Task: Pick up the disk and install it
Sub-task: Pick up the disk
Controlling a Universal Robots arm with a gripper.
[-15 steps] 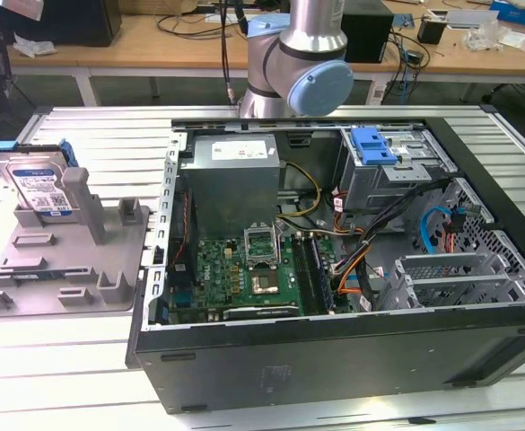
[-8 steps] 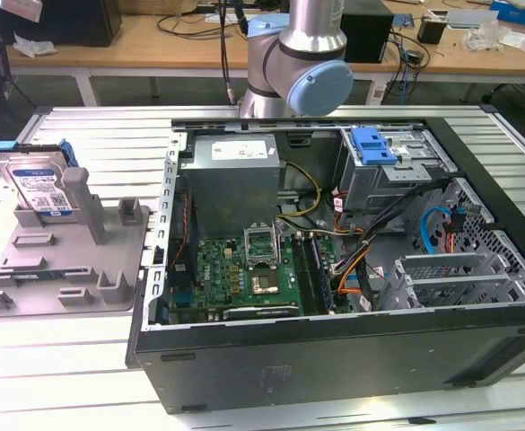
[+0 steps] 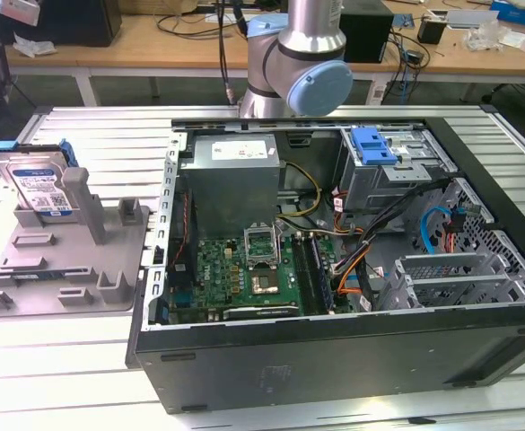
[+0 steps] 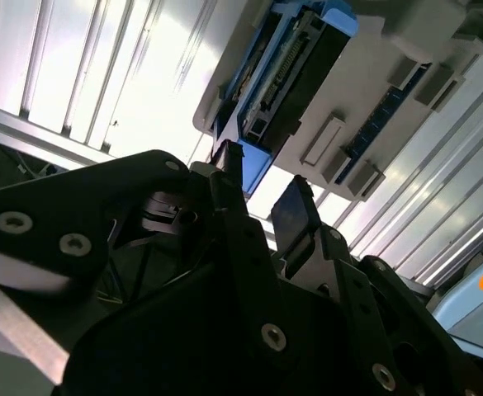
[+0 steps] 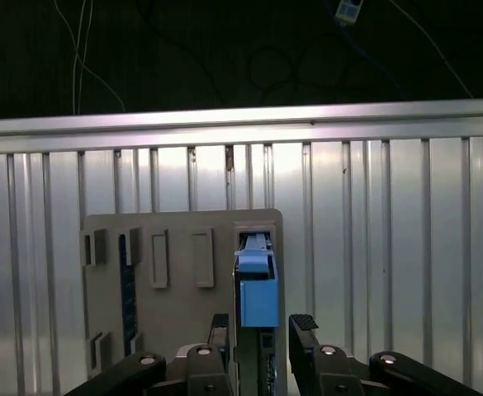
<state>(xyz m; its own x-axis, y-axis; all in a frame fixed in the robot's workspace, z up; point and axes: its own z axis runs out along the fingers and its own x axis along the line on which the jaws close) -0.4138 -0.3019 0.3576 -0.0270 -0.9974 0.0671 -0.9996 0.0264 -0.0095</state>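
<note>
The disk (image 3: 36, 184) stands on edge in a grey holder (image 3: 74, 260) at the exterior view's left; it is a silver drive with a white-and-blue label in a bright blue carrier. In the first wrist view, my gripper (image 5: 260, 328) is open above the disk's blue upper edge (image 5: 258, 289), one black finger (image 5: 303, 327) on each side of it and apart from it. In the second wrist view, the open gripper (image 4: 262, 186) hangs right at the disk (image 4: 282, 74). The arm's elbow joint (image 3: 307, 72) rises behind the case.
An open computer case (image 3: 334, 359) lies on the ribbed metal table (image 3: 65, 377), to the right of the holder. Inside it are a grey power-supply box (image 3: 235, 175), a motherboard (image 3: 244, 269), cables and a drive cage with a blue latch (image 3: 374, 148). A cluttered workbench (image 3: 154, 45) stands behind.
</note>
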